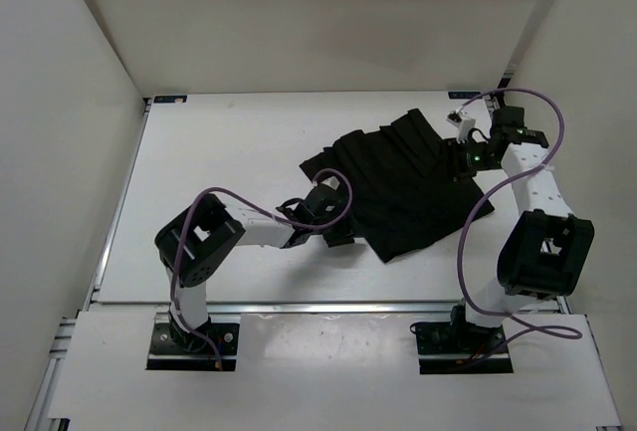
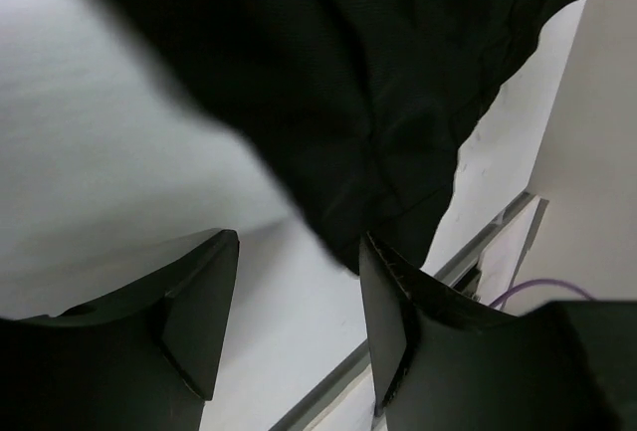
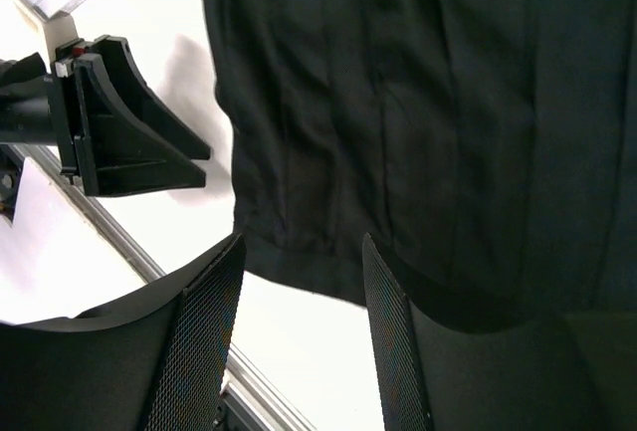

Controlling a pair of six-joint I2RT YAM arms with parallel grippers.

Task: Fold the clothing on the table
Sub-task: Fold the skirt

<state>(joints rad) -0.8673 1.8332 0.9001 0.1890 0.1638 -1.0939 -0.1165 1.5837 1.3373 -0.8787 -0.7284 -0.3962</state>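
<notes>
The black clothing [image 1: 398, 182] lies spread on the white table [image 1: 229, 152], with pleat-like ridges running across it. My left gripper [image 1: 335, 233] sits at its near left edge. In the left wrist view the left gripper [image 2: 299, 297] is open, with bare table between the jaws and the clothing [image 2: 378, 83] just ahead of the fingertips. My right gripper [image 1: 466, 157] is at the cloth's right edge. In the right wrist view the right gripper [image 3: 299, 297] is open too, and the clothing's hem [image 3: 398, 122] lies just beyond its mesh-faced fingers [image 3: 204, 322], not between them.
My right arm's white wrist camera sits beside the right gripper near the table's far right corner [image 1: 458, 112]. Metal rails [image 1: 328, 304] edge the table. White walls [image 1: 90, 83] close in the left, back and right sides.
</notes>
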